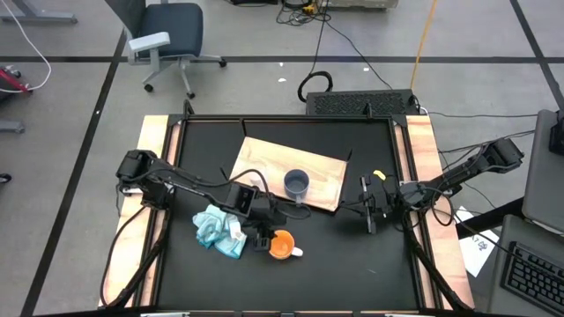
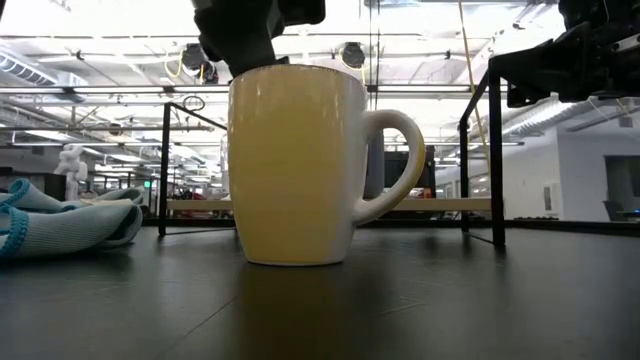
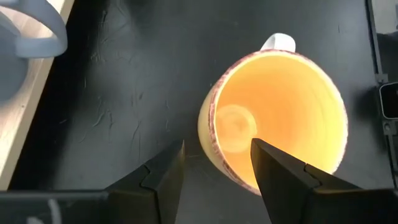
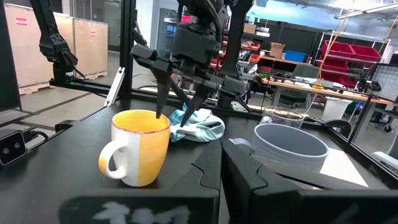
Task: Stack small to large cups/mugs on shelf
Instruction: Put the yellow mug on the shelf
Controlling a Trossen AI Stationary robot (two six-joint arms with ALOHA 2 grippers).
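Straddling the near rim wall of the orange ceramic mug with white handle (image 3: 280,118), left gripper (image 3: 217,165) jaws spread, unclosed; mug upright near tabletop's front edge, off the light wooden board shelf (image 1: 322,172). Next: pinch rim, lift toward grey-blue handled mug (image 1: 297,184) on shelf. Right gripper (image 1: 368,211) waits pressed shut by right edge.

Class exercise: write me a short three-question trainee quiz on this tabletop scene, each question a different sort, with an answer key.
1. True or false: the orange mug stands on the wooden board.
2. Multiple choice: the left gripper is (A) shut on the light blue cloth, (B) open astride the orange mug's rim, (C) holding the grey-blue mug.
3. Fill in: the right gripper waits ____ over the black tabletop.

Key: 1 false, it stands on the tabletop; 2 B; 3 shut.
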